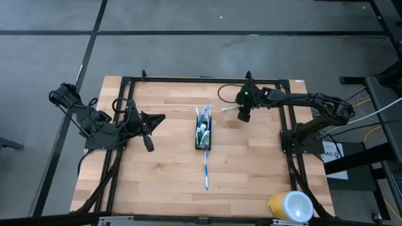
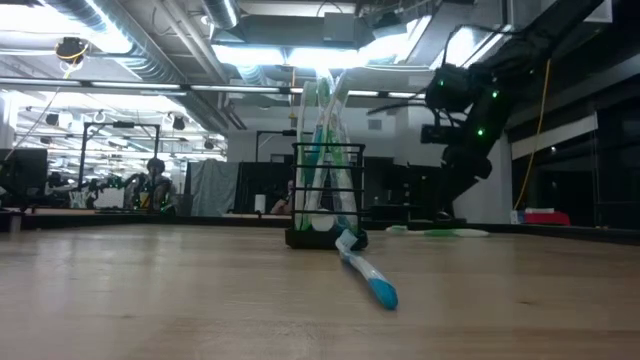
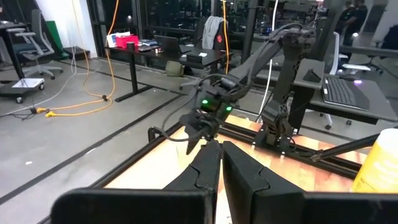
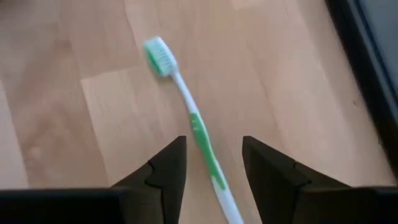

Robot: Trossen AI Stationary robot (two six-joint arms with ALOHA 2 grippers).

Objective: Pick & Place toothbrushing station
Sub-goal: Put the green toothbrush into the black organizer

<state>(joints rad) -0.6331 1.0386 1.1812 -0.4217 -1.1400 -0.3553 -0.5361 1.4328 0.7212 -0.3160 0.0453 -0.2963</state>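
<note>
**Right of the holder: right arm over green brush, jaws apart**

Mid-tabletop (image 1: 169, 169) stands the black mesh holder (image 1: 202, 137), upright, w/ brushes and a small tube sticking up out of it; in low view the holder (image 2: 327, 195) is shorter than the brushes inside.

Blue-white toothbrush (image 1: 205, 169) lies flat on the wood, head end touching or just beside the holder's near side, handle pointing away from it toward the tabletop's front edge. Low view shows same brush (image 2: 366, 273), blue handle end closest to camera.

Green-white toothbrush (image 4: 189, 121) lies flat on the wood to the right of the holder, near it but apart. Right gripper (image 1: 244, 115) hangs above it, jaws apart, one finger either side of the handle in the wrist view, not touching it. Whether it's just off the wood or higher, can't tell.

Left gripper (image 1: 148, 145) sits well left of the holder, jaws together, nothing in them.

Yellow-and-white cup (image 1: 290, 206) at the front right corner, well away from the holder.
</note>
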